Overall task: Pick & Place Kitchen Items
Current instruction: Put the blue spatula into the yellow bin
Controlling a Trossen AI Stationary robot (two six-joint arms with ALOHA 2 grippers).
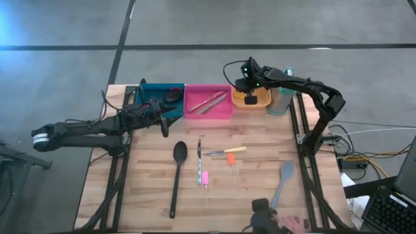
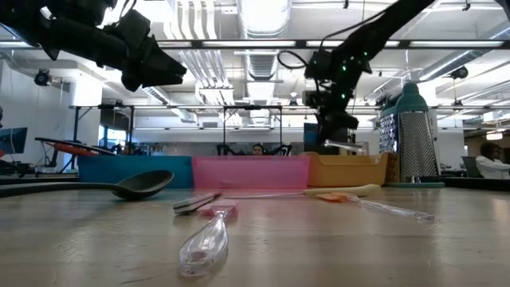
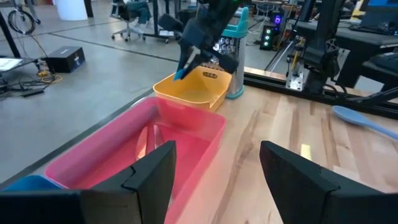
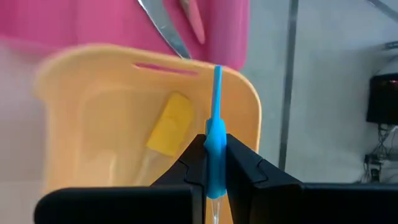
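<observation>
Pinched tight in the right gripper (image 4: 214, 163), the blue-headed utensil (image 4: 216, 134) hangs directly over the orange bin (image 4: 81, 93) — its long axis runs out past the fingertips. Left gripper (image 3: 214, 171) waits spread wide beside the pink bin (image 3: 186, 158).

Grey concrete floor (image 1: 214, 26) crossed by dark lines at twelve o'clock, open ceiling with pipes and ducts (image 2: 263, 60), bright strip lights (image 2: 263, 12), desks and office chairs (image 3: 134, 12) beyond, seated person (image 2: 492, 159) at three o'clock, cables (image 1: 374, 153) on floor
</observation>
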